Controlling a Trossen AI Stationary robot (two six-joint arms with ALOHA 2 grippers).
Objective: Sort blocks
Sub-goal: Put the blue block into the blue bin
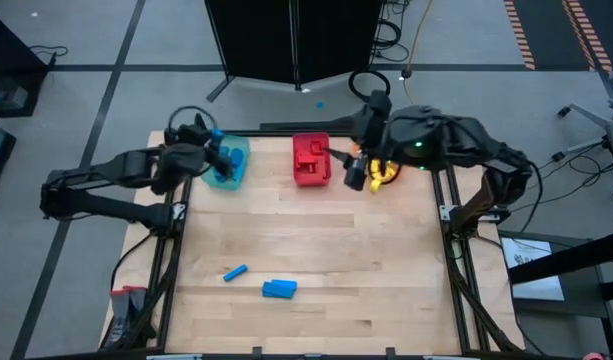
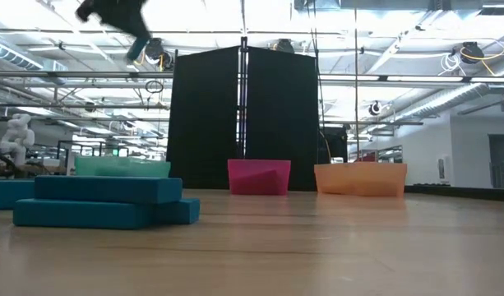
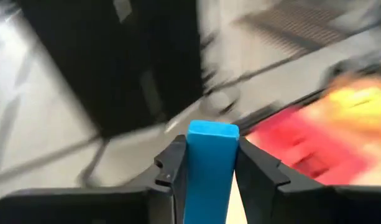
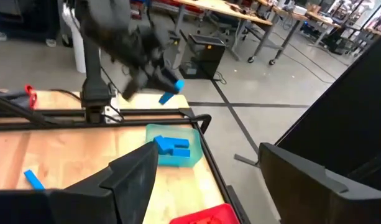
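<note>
Over the teal bin [image 1: 229, 162], your left gripper [image 1: 218, 158] pinches a blue block [image 3: 211, 163] in its fingers. Your right gripper [image 1: 361, 172] hangs open, empty. Two blue blocks [image 1: 278, 288] wait on the bench [image 1: 316, 250].

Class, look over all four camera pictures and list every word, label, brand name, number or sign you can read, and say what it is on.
None: no text can be read in any view.
The blue block held in the left hand is plain.
The teal bin, red bin and orange bin carry no visible label.
The black panel behind the table is blank.
Items on the far workshop benches are too small to read.
</note>
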